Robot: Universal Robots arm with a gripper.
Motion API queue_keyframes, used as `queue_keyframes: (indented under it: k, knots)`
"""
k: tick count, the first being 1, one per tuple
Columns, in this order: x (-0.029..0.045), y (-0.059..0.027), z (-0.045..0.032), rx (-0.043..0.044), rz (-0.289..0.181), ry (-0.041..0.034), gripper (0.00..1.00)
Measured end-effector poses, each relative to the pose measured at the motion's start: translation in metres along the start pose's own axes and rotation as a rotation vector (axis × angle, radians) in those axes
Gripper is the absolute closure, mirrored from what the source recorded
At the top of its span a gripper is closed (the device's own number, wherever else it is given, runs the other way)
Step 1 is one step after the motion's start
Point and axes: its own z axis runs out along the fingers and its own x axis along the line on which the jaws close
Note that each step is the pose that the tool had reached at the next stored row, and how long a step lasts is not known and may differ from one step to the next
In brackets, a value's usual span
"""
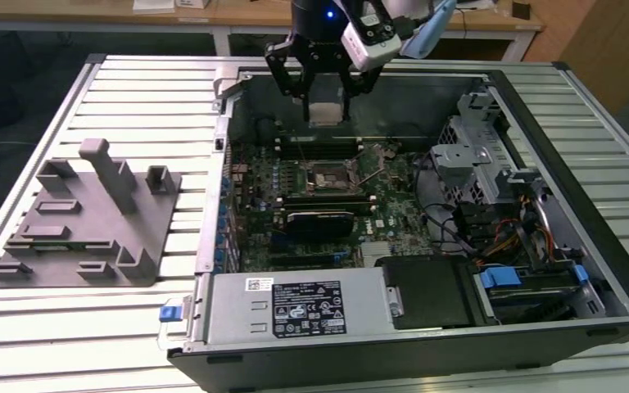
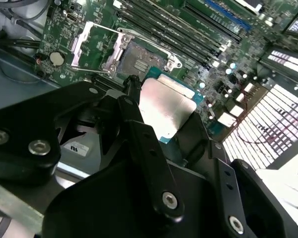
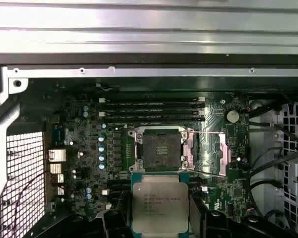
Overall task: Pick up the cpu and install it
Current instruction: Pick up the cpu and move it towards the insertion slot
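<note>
The cpu (image 1: 326, 110) is a flat silver-topped square chip with a teal rim, held in the air over the open computer case (image 1: 576, 205). My gripper (image 1: 326, 100) is shut on it, one black finger on each side. In both wrist views the cpu (image 2: 166, 106) (image 3: 160, 201) hangs between the fingers (image 2: 134, 104), a little short of the black cpu socket (image 3: 160, 148) (image 2: 139, 60). The socket stands open, with its metal load plate (image 3: 214, 151) swung aside. In the exterior view the socket (image 1: 326, 174) lies below and nearer than the chip.
The case lies on a slatted white table (image 1: 128, 98). A grey power supply with a label (image 1: 292, 307) fills its near side, and a drive cage with cables (image 1: 478, 164) sits on the exterior view's right. Memory slots (image 3: 151, 109) run beside the socket. A grey fixture (image 1: 85, 221) stands outside.
</note>
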Motion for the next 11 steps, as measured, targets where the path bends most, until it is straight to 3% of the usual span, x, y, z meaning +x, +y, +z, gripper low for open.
queue_keyframes:
  k: [11]
  knots:
    - [-0.0117, 0.0004, 0.0200, 0.0000, 0.000, 0.0008, 0.45]
